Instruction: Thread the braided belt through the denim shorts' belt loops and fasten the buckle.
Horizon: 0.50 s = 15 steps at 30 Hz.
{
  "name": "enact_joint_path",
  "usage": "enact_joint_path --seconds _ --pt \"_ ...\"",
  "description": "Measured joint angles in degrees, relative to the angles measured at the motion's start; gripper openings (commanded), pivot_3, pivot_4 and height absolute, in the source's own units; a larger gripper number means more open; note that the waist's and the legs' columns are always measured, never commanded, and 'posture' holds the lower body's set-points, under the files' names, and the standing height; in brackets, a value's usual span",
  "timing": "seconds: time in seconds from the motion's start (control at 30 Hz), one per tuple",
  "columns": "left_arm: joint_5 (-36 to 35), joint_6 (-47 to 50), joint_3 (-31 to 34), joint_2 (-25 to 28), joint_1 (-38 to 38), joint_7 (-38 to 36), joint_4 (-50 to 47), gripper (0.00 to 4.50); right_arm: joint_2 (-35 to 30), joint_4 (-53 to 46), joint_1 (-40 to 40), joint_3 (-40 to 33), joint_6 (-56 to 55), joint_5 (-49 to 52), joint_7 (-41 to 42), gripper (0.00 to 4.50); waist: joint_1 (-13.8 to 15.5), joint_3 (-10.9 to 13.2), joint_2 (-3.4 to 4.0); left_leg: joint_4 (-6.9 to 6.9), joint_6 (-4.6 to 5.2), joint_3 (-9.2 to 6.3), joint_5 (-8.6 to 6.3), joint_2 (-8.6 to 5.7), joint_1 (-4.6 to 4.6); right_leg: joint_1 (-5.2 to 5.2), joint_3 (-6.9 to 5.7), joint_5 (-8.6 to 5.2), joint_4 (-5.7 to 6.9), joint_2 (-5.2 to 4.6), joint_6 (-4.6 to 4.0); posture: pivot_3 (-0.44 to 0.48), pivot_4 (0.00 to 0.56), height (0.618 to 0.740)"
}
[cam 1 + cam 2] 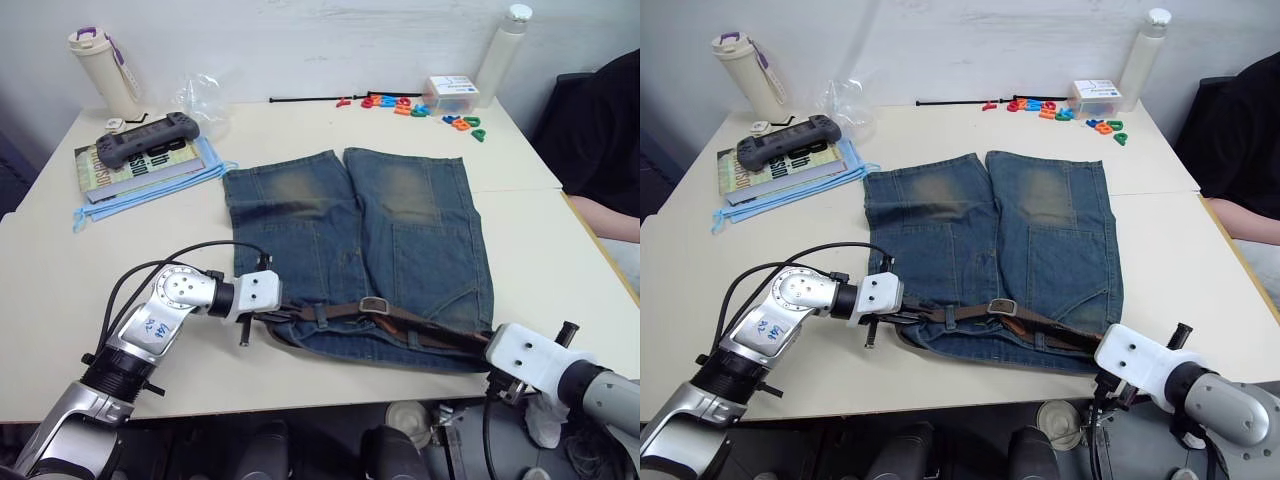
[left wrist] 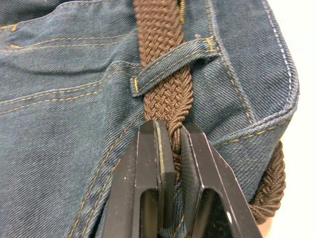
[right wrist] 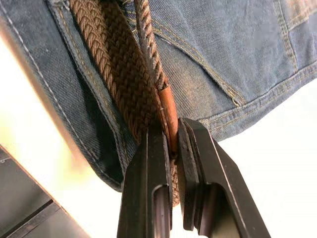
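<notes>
Both hands pinch the braided belt along the waistband of the denim shorts, left hand just below a belt loop, right hand clamping the tan tip at four o'clock, seemingly for tensioning toward the buckle.

shorts: faded blue denim, flat on the table, waistband at its near edge
belt: brown braid along that waistband, under a loop
buckle: silver, mid-waistband
</notes>
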Motion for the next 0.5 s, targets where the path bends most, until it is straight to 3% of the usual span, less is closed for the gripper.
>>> enact_joint_path --seconds 0.33,0.5 --pt "0.41 -0.73 1.04 0.15 0.05 2.02 0.78 0.01 -0.06 1.02 -5.1 5.01 -1.18 -7.78 -3.03 0.0 0.06 0.0 0.0 0.0 -0.05 0.01 -0.03 0.01 -0.08 -0.09 0.0 0.0 -0.02 0.0 -0.01 0.0 0.15 0.684" --pt "2.53 -6.81 3.28 1.28 2.65 6.85 1.56 0.01 0.05 1.16 -8.76 10.52 -0.83 -11.9 -3.84 0.0 -0.09 0.0 0.01 -0.03 0.11 0.02 0.07 0.03 -0.17 -0.22 0.01 0.0 -0.03 0.01 -0.01 0.0 0.15 0.684"
